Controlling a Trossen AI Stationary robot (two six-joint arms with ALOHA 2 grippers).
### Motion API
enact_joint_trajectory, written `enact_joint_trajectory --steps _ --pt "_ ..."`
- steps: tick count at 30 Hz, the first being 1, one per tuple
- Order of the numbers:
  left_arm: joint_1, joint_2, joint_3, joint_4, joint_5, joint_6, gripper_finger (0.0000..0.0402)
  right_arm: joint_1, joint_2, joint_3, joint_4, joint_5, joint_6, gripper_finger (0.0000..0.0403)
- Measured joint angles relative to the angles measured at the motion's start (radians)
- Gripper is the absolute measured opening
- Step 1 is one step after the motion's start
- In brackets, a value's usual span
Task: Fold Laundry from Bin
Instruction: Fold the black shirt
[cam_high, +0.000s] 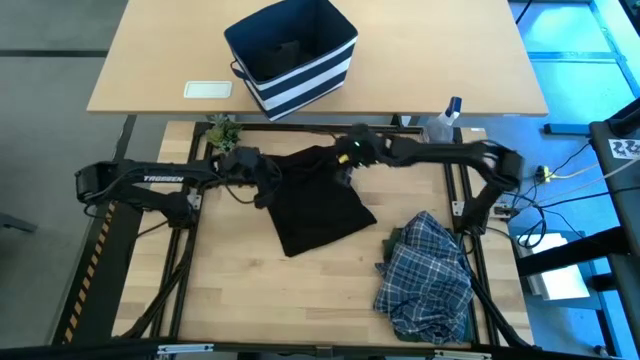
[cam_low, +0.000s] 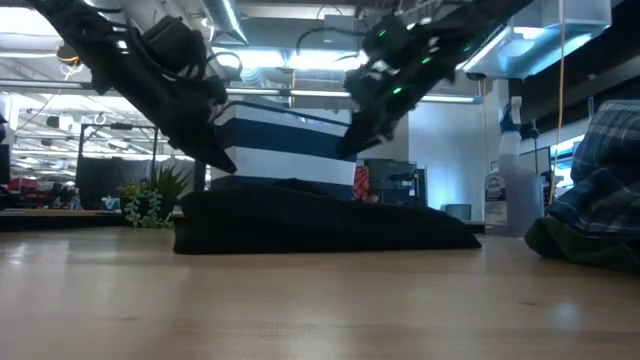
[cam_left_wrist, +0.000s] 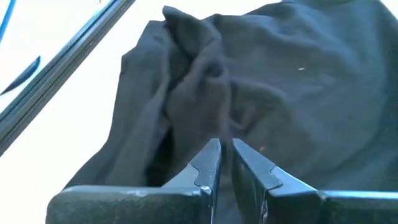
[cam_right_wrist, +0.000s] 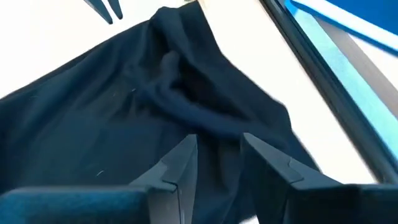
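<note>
Nearest the front edge of the work table (cam_high: 240, 290), toward its right side, lies a crumpled blue-and-white plaid shirt (cam_high: 425, 275). A strip of dark green cloth (cam_high: 455, 335) shows under the shirt's left and front edges; how much more of it lies beneath cannot be told.

At the table's centre a black garment (cam_high: 315, 205) lies flat, roughly folded, its far edge bunched. Both grippers are at that far edge. The left gripper (cam_left_wrist: 225, 155) is at the garment's far-left corner, fingers nearly together with only a thin slit between them; the left wrist view shows no cloth between the tips, which hover just above the bunched fabric. The right gripper (cam_right_wrist: 217, 152) is at the far-right corner, fingers parted by a moderate gap, directly over a rumpled fold; whether the tips touch the cloth cannot be told.

Just beyond the table's far edge stand a small green plant (cam_high: 222, 130) on the left and a clear spray bottle (cam_high: 443, 122) on the right.

Farther back, on a second table (cam_high: 450, 60), stands the navy bin (cam_high: 295, 60) with white stripes, upright and open-topped. Its interior is dark; a small dark shape shows at the bottom, unidentifiable. A white card (cam_high: 208, 89) lies beside it to the left.
</note>
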Motion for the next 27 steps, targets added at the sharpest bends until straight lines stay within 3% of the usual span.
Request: enact_joint_trajectory --steps 10,13,16,22,27 --pt "0.064 0.005 0.0 0.001 0.008 0.019 0.0034 -0.067 0.291 0.327 -0.112 -0.107 -0.228 0.0124" --pt "0.079 0.01 0.0 -0.001 0.051 0.022 0.0034 -0.065 0.338 0.385 -0.171 -0.161 -0.249 0.0124" --pt "0.089 0.009 0.0 0.004 0.103 0.021 0.0034 -0.061 0.346 0.407 -0.207 -0.22 -0.25 0.0124" --pt "0.092 0.021 0.0 0.013 0.109 0.024 0.0034 -0.033 0.33 0.416 -0.194 -0.282 -0.241 0.0124" --pt "0.099 0.103 0.0 0.091 0.11 0.018 0.0034 0.012 0.363 0.422 -0.192 -0.252 -0.259 0.0124"
